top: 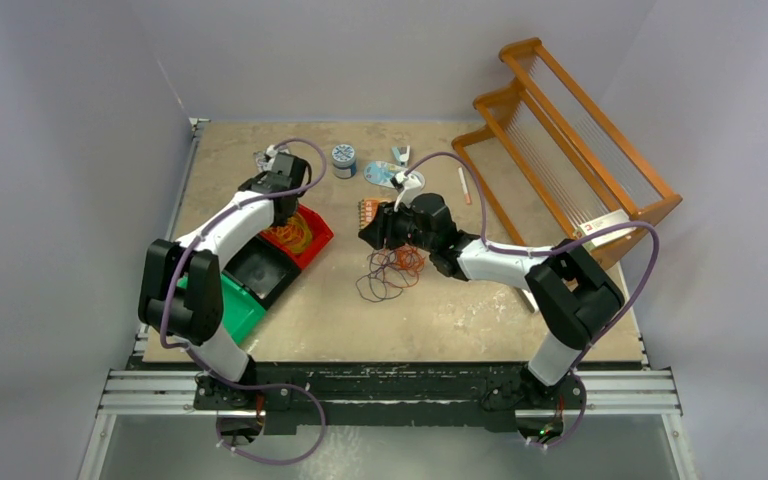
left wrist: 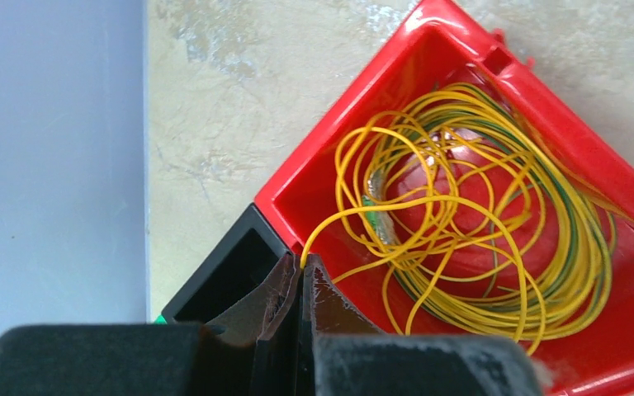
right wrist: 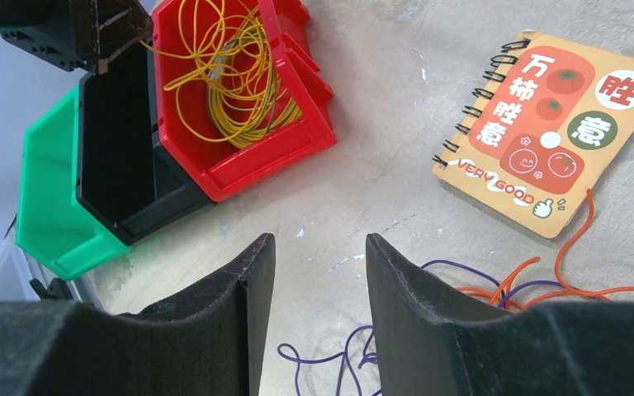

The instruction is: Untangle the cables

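A coil of yellow cables (left wrist: 479, 214) lies in the red bin (left wrist: 330, 177). My left gripper (left wrist: 303, 262) is shut on one yellow strand at the bin's near corner. From above it sits over the red bin (top: 318, 228). A loose tangle of purple and orange cables (top: 392, 270) lies on the table in the middle. My right gripper (right wrist: 320, 243) hovers open over the edge of the tangle, with nothing between its fingers. A purple cable (right wrist: 343, 359) runs below it and an orange cable (right wrist: 537, 285) lies to its right.
A black bin (right wrist: 115, 148) and a green bin (right wrist: 45, 198) stand beside the red one. An orange spiral notebook (right wrist: 545, 124) lies near the tangle. A wooden rack (top: 570, 140) fills the back right. A small jar (top: 343, 160) and a pen (top: 465, 185) sit at the back.
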Controlling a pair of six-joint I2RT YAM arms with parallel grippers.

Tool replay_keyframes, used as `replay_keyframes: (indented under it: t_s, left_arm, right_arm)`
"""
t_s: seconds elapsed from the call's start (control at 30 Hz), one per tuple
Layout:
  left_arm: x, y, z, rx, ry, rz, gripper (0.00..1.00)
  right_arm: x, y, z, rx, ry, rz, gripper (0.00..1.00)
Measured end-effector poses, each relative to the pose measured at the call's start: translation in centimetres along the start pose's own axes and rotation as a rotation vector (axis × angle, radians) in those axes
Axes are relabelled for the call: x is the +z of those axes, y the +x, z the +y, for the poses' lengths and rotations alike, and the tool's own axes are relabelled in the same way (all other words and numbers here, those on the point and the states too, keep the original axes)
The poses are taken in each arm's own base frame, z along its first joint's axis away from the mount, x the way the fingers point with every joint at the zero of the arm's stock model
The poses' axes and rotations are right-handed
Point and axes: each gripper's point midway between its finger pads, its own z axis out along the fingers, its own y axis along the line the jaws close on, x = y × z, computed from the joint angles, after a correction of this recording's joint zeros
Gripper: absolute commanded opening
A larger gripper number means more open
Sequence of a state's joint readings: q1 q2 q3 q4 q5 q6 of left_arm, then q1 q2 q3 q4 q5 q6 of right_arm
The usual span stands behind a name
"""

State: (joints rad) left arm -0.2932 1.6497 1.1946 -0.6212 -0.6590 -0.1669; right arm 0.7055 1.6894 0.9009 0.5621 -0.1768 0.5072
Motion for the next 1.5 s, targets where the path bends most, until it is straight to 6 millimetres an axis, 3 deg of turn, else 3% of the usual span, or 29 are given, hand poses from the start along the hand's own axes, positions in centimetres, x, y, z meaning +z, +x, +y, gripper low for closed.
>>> replay_keyframes:
  t_s: [0.23, 0.83, 1.3, 1.5]
  left_arm:
    - [0.4, 0.2, 0.4, -0.018, -0.001, 0.012, 0.00]
    - [2.3, 0.1, -3.7, -0.001, 0.117, 0.089, 0.01]
    - [2.4, 0.3, -3.9, -0.003, 0.122, 0.098, 0.25]
    - [0.7, -1.7, -2.4, -0.075, 0.107, 0.019, 0.33]
  right_arm:
    - [0.2, 0.2, -0.1, 0.001, 0.001, 0.007, 0.47]
    - [0.1, 0.4, 0.3, 0.002, -0.019, 0.018, 0.47]
    - [0.1, 0.4, 0.3, 0.002, -0.021, 0.018, 0.47]
    - [0.1, 0.4, 0.3, 0.002, -0.021, 0.018, 0.47]
